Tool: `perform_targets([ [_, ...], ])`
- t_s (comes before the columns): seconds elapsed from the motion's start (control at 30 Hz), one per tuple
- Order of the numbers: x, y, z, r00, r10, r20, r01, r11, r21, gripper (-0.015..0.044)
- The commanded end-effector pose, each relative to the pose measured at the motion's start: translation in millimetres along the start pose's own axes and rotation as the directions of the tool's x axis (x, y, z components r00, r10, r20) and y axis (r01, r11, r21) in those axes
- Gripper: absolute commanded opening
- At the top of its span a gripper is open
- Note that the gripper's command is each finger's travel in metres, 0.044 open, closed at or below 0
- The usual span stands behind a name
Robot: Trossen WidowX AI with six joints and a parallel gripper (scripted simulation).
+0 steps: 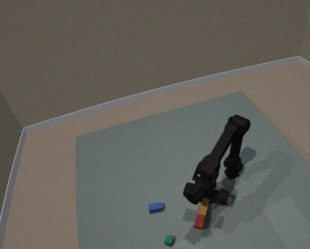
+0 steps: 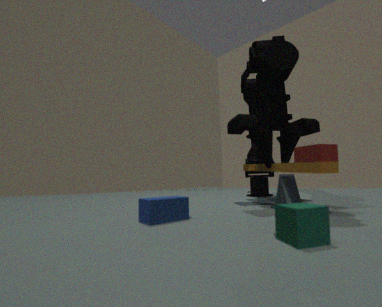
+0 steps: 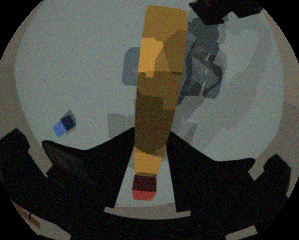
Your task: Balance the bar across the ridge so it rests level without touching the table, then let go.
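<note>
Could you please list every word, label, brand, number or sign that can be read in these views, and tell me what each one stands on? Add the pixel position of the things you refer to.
There are none that I can read: no lettering shows on the bar (image 1: 203, 209) (image 2: 303, 167) (image 3: 156, 100), the red block (image 1: 199, 220) (image 2: 320, 153) (image 3: 144, 194), the blue block (image 1: 155, 207) (image 2: 165, 210) (image 3: 60, 128) or the green block (image 1: 169, 239) (image 2: 312, 226).
The arm is too dark to tell.

It looks like a bare test room of the lab kind, with plain tan walls (image 2: 101, 99) meeting at a corner behind the worktop and a plain grey ceiling (image 2: 197, 23). A pale skirting strip (image 1: 160, 90) runs beyond the far edge of the grey-green worktop (image 1: 109, 161) (image 2: 85, 258). Past its far left corner, pinkish-brown floor (image 1: 47, 150) shows; a black robot arm (image 1: 222, 144) (image 2: 267, 95) suggests testing work.
</note>
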State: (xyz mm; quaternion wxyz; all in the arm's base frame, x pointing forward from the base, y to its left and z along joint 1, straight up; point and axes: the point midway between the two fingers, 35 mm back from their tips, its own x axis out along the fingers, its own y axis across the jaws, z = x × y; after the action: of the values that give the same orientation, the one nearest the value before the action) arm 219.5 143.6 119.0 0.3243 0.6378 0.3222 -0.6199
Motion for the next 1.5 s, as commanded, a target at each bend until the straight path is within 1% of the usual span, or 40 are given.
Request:
perform_targets([
  [0.0,0.6,-0.7,-0.7,1.000,-0.005,-0.004,0.005,1.000,0.004,0.0000],
  [1.47,4.3,-0.7,-0.9,1.000,-0.005,-0.004,0.005,1.000,0.004,0.0000],
])
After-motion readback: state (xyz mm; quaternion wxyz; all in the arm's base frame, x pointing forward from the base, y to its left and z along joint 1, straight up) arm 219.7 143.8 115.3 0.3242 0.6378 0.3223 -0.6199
